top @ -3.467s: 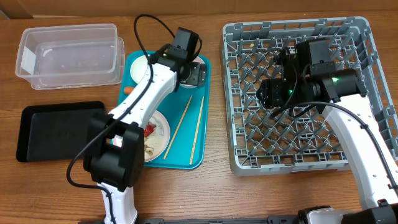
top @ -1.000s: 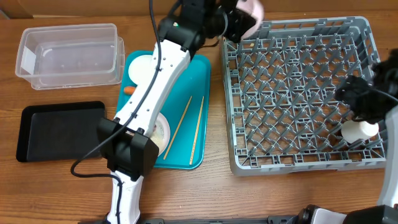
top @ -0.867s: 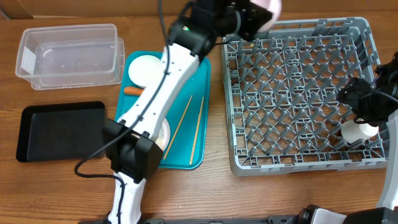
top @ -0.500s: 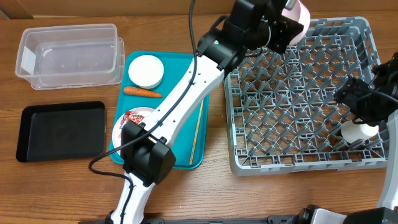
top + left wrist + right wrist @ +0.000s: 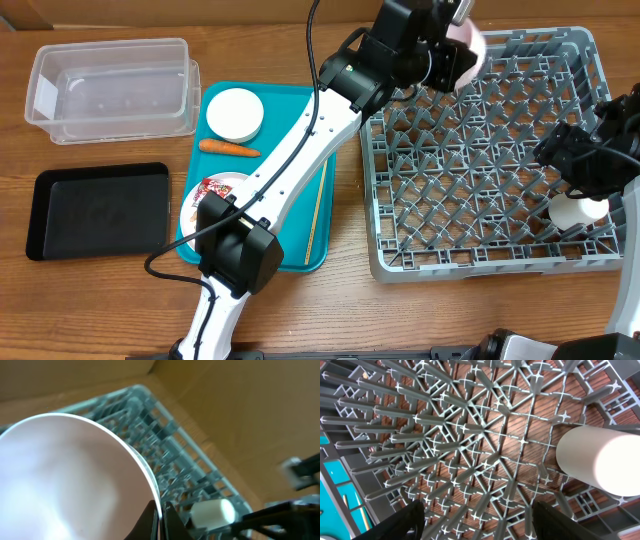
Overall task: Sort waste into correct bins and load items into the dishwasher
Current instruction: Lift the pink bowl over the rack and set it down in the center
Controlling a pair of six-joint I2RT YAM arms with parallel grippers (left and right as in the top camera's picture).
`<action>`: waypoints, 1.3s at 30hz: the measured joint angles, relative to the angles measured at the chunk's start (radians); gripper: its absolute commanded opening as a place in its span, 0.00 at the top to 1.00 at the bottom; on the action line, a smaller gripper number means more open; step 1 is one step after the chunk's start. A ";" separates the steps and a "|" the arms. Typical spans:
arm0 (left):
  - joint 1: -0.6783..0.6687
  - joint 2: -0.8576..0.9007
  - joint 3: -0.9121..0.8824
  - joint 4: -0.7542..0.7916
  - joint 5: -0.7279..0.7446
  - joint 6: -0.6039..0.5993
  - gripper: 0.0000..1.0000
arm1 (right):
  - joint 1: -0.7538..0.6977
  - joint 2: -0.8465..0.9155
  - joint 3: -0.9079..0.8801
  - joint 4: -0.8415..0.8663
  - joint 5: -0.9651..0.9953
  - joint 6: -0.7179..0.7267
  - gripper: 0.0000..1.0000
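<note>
step: loading white bowl (image 5: pixel 465 50) into dish rack (image 5: pixel 470 268) | left gripper (image 5: pixel 161 516) clenched on its rim, over far-left corner | right gripper (image 5: pixel 477 520) released, cup (image 5: pixel 600 460) beside | next: lower between pegs, let go

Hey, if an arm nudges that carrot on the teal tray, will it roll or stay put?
The carrot lies flat on the teal tray. Being round and tapered, it would probably roll in a curve rather than stay put. It looks rigid, so it likely won't flop when gripped. Its thin end may be harder to pinch securely.
</note>
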 measured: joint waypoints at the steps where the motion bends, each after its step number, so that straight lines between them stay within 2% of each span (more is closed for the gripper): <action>1: -0.002 0.001 0.000 -0.028 -0.012 0.004 0.96 | 0.000 0.000 0.000 0.000 -0.001 0.000 0.28; 6: -0.021 0.034 0.000 -0.135 -0.031 0.019 0.96 | 0.000 0.000 0.000 0.000 -0.001 0.000 0.28; 12: -0.078 0.113 0.000 -0.189 -0.032 0.053 0.94 | 0.000 0.000 0.000 -0.001 -0.002 0.000 0.28; 14: -0.098 0.131 0.000 -0.188 -0.032 0.079 0.86 | 0.000 0.000 0.000 -0.001 -0.001 -0.001 0.28; 16: -0.111 0.132 0.000 -0.189 -0.032 0.088 0.72 | 0.000 0.000 0.000 -0.002 -0.002 0.000 0.28; 18: -0.114 0.132 0.000 -0.190 -0.032 0.101 0.70 | 0.000 0.000 0.000 -0.002 -0.002 0.000 0.28; 20: -0.111 0.132 0.000 -0.206 -0.032 0.106 0.62 | 0.000 0.000 0.000 -0.002 -0.001 0.000 0.28; 22: -0.109 0.132 0.000 -0.209 -0.032 0.116 0.61 | 0.000 0.000 0.000 -0.001 -0.002 0.000 0.28; 24: -0.108 0.132 0.000 -0.219 -0.033 0.139 0.53 | 0.000 0.000 0.000 -0.002 -0.002 0.000 0.27; 27: -0.103 0.131 0.005 -0.263 -0.050 0.177 0.46 | 0.000 0.000 0.000 -0.002 -0.002 -0.002 0.21; 33: -0.043 0.097 0.014 -0.348 -0.134 0.222 0.43 | 0.000 0.000 0.000 0.024 -0.022 -0.003 0.18; 36: 0.032 0.026 0.014 -0.382 -0.159 0.235 0.42 | 0.000 0.000 0.000 0.061 -0.074 -0.003 0.21; 39: 0.116 -0.062 0.021 -0.447 -0.174 0.238 0.36 | 0.006 0.000 0.000 0.098 -0.131 -0.003 0.23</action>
